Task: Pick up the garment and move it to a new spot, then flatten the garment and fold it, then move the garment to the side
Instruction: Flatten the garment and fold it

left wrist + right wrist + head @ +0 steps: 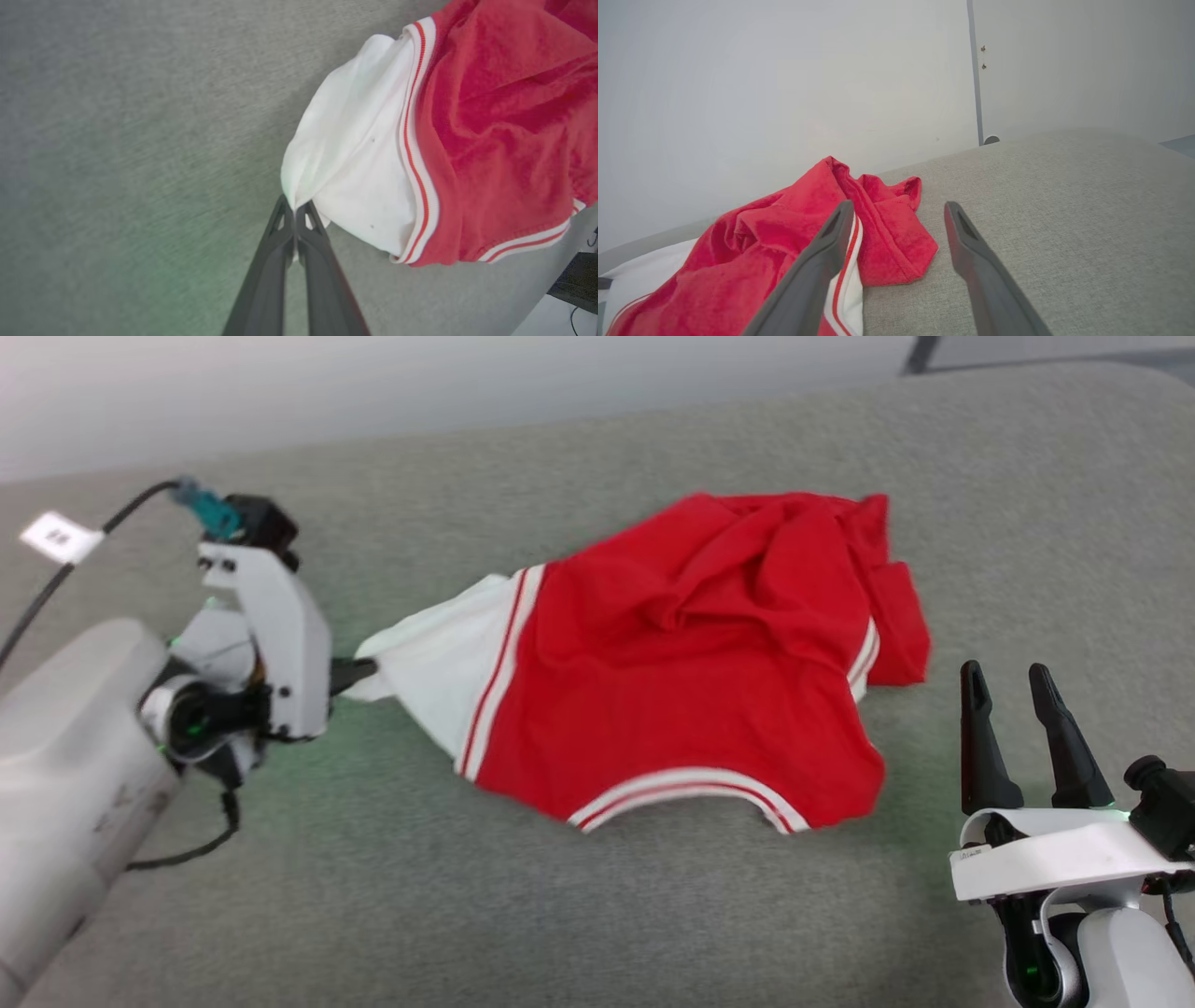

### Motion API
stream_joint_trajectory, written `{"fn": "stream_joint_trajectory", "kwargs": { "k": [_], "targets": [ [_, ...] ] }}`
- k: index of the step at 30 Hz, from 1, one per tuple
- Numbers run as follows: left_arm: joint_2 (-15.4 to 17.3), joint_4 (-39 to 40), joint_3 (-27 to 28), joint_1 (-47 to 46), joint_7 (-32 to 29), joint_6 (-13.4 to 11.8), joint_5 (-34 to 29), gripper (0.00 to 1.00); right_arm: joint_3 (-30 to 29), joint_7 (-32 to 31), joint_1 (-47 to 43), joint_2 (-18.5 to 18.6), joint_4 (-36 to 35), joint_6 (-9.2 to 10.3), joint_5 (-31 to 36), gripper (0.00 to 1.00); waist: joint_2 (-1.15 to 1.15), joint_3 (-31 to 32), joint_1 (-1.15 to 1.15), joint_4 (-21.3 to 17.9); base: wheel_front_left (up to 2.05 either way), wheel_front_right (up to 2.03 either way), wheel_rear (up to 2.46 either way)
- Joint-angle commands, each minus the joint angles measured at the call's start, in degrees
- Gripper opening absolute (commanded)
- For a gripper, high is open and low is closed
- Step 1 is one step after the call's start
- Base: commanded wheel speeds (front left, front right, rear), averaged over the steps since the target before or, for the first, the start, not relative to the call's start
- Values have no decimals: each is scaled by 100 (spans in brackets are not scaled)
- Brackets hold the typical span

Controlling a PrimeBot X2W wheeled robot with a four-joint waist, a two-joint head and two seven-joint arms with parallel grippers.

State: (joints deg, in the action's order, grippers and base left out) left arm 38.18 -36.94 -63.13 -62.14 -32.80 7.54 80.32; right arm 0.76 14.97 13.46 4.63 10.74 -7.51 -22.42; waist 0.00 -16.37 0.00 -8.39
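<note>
Grey padded bench (560, 915) below a pale wall, from the head: one garment (691, 681) crumpled mid-bench, red body bunched toward the far side, one white sleeve (439, 663) stretched toward the left tool (359, 674), which is pressed together on the sleeve's tip. Right tool (1005, 669) spread and empty, near the striped hem corner but apart from it. Two tools counted, two dark fingers each. From the left wrist: fingers (275, 242) pinching only a small nip of white cloth, striped seam and red body (490, 116) lying beyond. Likely trouble: nip slipping free under a hard pull, or whole shirt dragging sideways instead of spreading, with nothing pinning the other end. From the right wrist: spread fingers (817, 266) pointing over heaped red folds (784, 233) and a strip of striped trim; touching or not, cannot tell. Likely trouble: closing on several layers at once and locking creases in before any fold.
</note>
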Motion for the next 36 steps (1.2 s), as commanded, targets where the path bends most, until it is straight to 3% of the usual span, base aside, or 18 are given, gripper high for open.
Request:
{"fn": "stream_joint_trajectory", "kwargs": {
  "k": [1, 7, 15, 16, 17, 18, 27, 33, 36],
  "targets": [
    [67, 26, -18, 113, -54, -15, 88, 0, 11, 28, -84, 39, 20, 4, 58, 100, 0, 243, 0, 308, 0, 0, 0],
    [282, -39, -131, 213, -16, -15, -13, 0, 36, 28, -88, 98, 45, 4, 51, 100, 0, 272, 0, 393, 0, 0, 0],
    [135, -346, -245, 346, 354, -15, -117, 0, 124, -25, 2, 314, 183, 4, 65, 100, 0, 261, 0, 369, 0, 0, 0],
    [103, -355, -242, 366, 438, -15, -122, 20, 144, -87, 20, 357, 212, 4, 60, 100, 0, 263, 0, 380, 0, 0, 0],
    [79, -331, -250, 379, 538, -15, -151, 52, 178, -158, 29, 406, 238, 4, 50, 100, 0, 270, 0, 396, 0, 0, 0],
    [69, -310, -233, 391, 658, -15, -151, 100, 221, -230, 52, 468, 254, 4, 56, 100, 0, 280, 0, 411, 0, 0, 0],
    [291, 226, -19, 717, 2276, -15, -293, 100, 920, -1464, 269, 1293, 210, 4, -100, 100, 0, 395, 0, 684, 0, 0, 0],
    [395, 726, 111, 1253, 3486, -27, -431, 100, 1481, -2522, 365, 1966, 10, 4, -564, 100, 0, 454, 0, 962, 0, 0, 0],
    [463, 1112, 103, 1554, 3907, -157, -538, 100, 1604, -2962, 363, 2270, -90, 4, -845, 100, 0, 473, 0, 1115, 0, 0, 0]
  ]
}}
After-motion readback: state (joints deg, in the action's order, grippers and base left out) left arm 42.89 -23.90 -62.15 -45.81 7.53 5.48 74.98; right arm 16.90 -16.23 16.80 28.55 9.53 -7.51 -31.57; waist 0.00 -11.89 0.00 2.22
